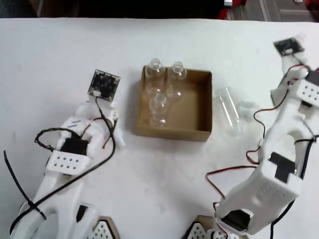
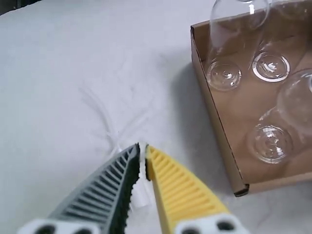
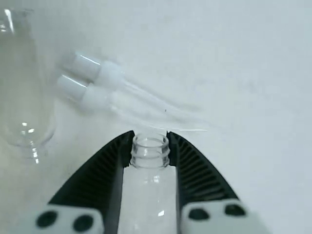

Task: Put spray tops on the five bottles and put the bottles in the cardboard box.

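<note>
On the white worktop (image 1: 60,50), mid-table, the box (image 1: 172,132) sits open with three bottles (image 1: 158,105) upright inside: two by the far wall, one nearer the front, none with a top on. Left pincer (image 2: 142,148) is low over the worktop just beside the box's side wall, its grey and yellow fingers almost fully closed, pinching nothing. Thin clear tubes (image 2: 105,114) lie on the worktop just ahead of the tips. Right pincer (image 3: 149,132) is clamped on the held bottle (image 3: 148,187), black fingers either side of its neck, mouth open and bare. Just ahead of it two loose tops (image 3: 92,68) lie side by side on the worktop, touching, tubes trailing off together. A loose bottle (image 1: 227,109) lies on its side near them, outside the box on the right arm's side.
</note>
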Controlling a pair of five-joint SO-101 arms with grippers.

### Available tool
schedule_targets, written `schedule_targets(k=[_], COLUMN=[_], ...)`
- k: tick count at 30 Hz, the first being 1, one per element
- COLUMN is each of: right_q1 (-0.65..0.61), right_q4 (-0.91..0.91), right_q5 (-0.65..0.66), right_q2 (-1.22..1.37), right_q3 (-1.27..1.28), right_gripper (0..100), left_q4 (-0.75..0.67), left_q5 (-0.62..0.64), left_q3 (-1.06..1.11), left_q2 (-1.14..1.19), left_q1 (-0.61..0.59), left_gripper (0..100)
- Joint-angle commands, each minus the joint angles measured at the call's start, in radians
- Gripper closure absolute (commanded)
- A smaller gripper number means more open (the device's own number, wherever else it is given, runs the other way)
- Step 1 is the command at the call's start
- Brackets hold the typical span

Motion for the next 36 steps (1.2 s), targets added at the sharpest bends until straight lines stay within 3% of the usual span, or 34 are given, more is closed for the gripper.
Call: schedule_targets(k=[1, 8, 15, 19, 25, 31, 36], right_q1=[-0.074, -0.226, -0.254, -0.255, -0.358, -0.486, -0.619], right_q4=[0.173, 0.349, 0.367, 0.357, 0.352, 0.335, 0.205], right_q5=[-0.002, -0.008, -0.356, -0.474, -0.499, -0.497, -0.497], right_q2=[-0.18, -0.455, -0.659, -0.704, -0.731, -0.944, -1.11], right_q3=[-0.157, -0.169, -0.169, -0.146, -0.005, 0.038, 0.235], right_gripper=[97.1, 97.1, 97.1, 97.1, 97.4, 98.1, 98.1], left_q4=[-0.021, -0.02, -0.02, -0.02, -0.02, -0.02, -0.02], left_q5=[-0.009, -0.009, -0.009, -0.009, -0.009, -0.009, -0.009], left_q3=[-0.008, -0.008, -0.008, -0.008, -0.008, -0.008, -0.008], left_q2=[-0.031, -0.033, -0.038, -0.038, -0.038, -0.038, -0.038], left_q1=[0.013, 0.005, 0.005, 0.005, 0.005, 0.005, 0.005], left_gripper=[98, 98, 98, 98, 98, 98, 98])
